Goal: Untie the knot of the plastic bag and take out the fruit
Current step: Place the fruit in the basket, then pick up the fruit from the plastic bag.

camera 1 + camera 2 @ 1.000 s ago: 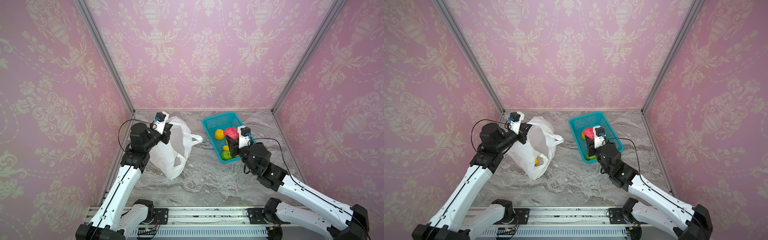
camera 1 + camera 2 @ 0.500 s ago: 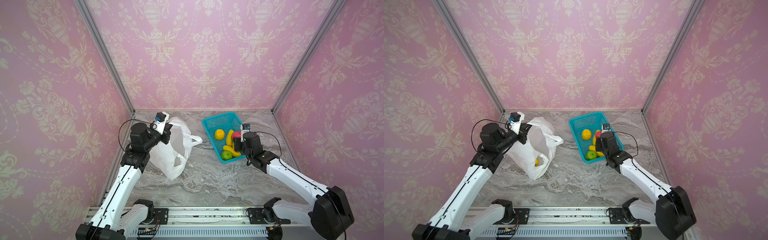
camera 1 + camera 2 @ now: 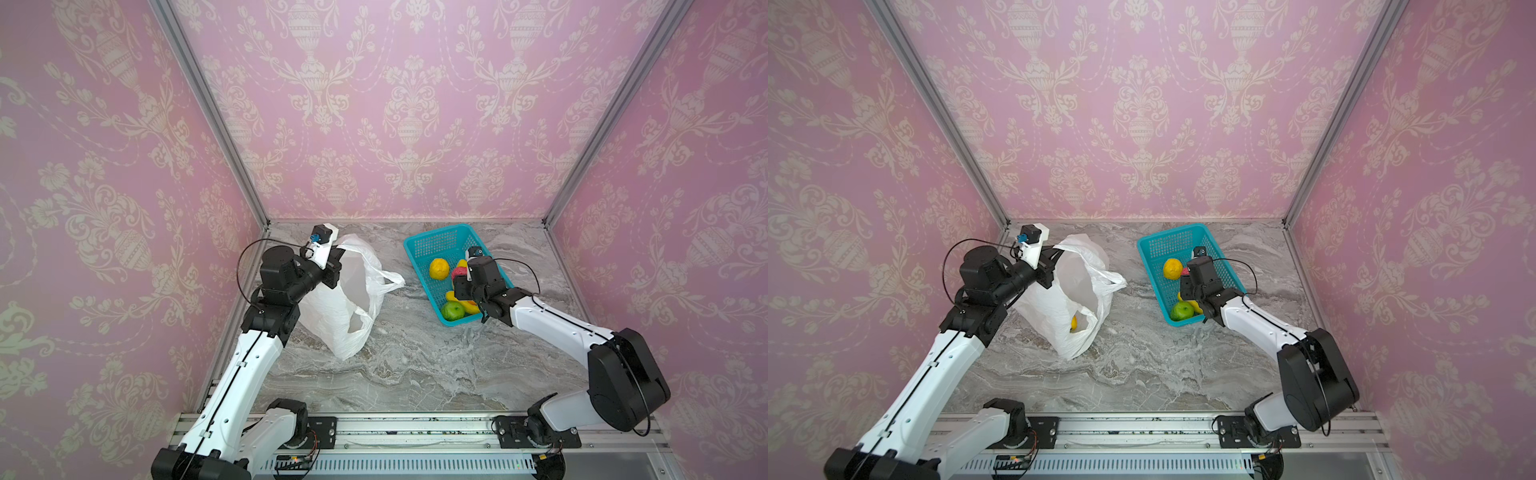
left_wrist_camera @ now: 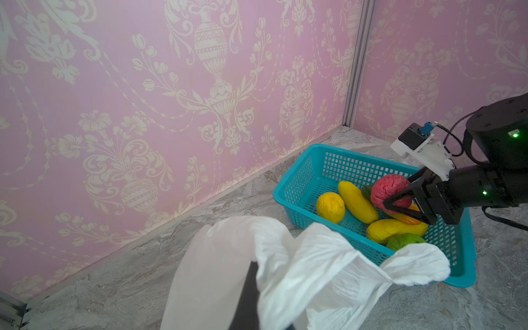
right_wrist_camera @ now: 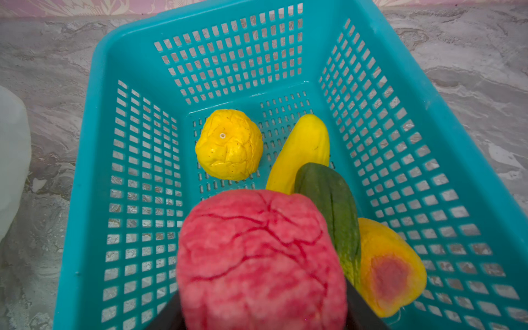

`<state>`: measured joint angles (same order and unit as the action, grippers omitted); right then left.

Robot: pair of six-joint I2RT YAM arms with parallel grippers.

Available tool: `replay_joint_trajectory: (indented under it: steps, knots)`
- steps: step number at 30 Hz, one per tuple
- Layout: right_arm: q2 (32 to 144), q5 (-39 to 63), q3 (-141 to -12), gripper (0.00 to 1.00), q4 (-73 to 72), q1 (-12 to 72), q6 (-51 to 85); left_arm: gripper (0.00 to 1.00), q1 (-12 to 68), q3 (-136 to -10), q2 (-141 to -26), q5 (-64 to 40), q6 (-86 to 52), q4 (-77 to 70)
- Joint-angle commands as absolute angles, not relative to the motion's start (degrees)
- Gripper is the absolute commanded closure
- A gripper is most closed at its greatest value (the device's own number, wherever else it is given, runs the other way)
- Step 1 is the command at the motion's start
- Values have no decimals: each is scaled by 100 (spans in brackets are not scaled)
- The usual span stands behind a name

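Since no knot shows between the loose handle strips in both top views, I judge the untying done and the job now at carrying fruit across piece by piece. The plastic bag (image 3: 332, 316) sags at about 9 o'clock on the surface (image 3: 415, 365). The left arm (image 3: 253, 357) rises from the near rail with its elbow bent and its wrist high, and it holds the bag's mouth up. One yellow-orange fruit (image 3: 1074, 323) shows inside the bag, low down. The teal basket (image 3: 438, 235) sits at about 2 o'clock. The right arm (image 3: 552, 324) lies low, folded at 5 o'clock, with its forearm stretched out and its wrist over the basket's near end.

From the left wrist, the left fingers (image 4: 245, 297) are closed on the bag's white rim. Across the surface, the right fingers (image 4: 404, 193) stand on either side of the pink-red fruit (image 4: 385, 185), low over the other pieces in the basket.

From the right wrist, that fruit fills the gap between the fingers. Beyond it lie a round yellow fruit (image 5: 228, 145) and a long yellow fruit (image 5: 303, 148), and beside it a dark green fruit (image 5: 328, 194) and a yellow-red fruit (image 5: 388, 265). I cannot tell whether the fingers press it or have let go.

The next move, as I judge it, calls for a grip on the pink-red fruit, a lift clear of the basket wall, and a reach toward 9 o'clock into the held-open mouth. The thin plastic could sag shut there.
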<state>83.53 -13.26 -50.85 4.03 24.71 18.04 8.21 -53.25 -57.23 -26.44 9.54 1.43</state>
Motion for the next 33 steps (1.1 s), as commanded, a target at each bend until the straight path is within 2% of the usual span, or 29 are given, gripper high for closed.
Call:
replay_joint_trajectory:
  steps: [1,7,10,17,22,25,29,33]
  knots:
    - [8275,-1256,-5179,33,405,2443,1863,100,852,-5423,-5752,-2558,1059,246]
    - [7977,-1300,-4997,19,343,2438,1852,100,847,-5423,-5752,-2567,1060,246]
    - [7752,-1264,-4887,19,288,2443,1826,100,849,-5423,-5758,-2567,1061,244]
    - [6447,-198,-4149,34,-627,2741,1485,100,849,-5423,-5779,-2591,1063,248]
    - [5629,-43,-3824,46,-1214,3931,712,100,850,-5431,-5774,-2770,1018,209]
    - [5676,31,-3925,53,-1406,4748,330,100,855,-5389,-5711,-2993,987,108]
    - [6179,-21,-4161,55,-1778,5787,-224,100,886,-5327,-5627,-3073,1017,36]
    - [7091,0,-4654,60,-2017,6252,-257,100,888,-5299,-5588,-3178,1006,-33]
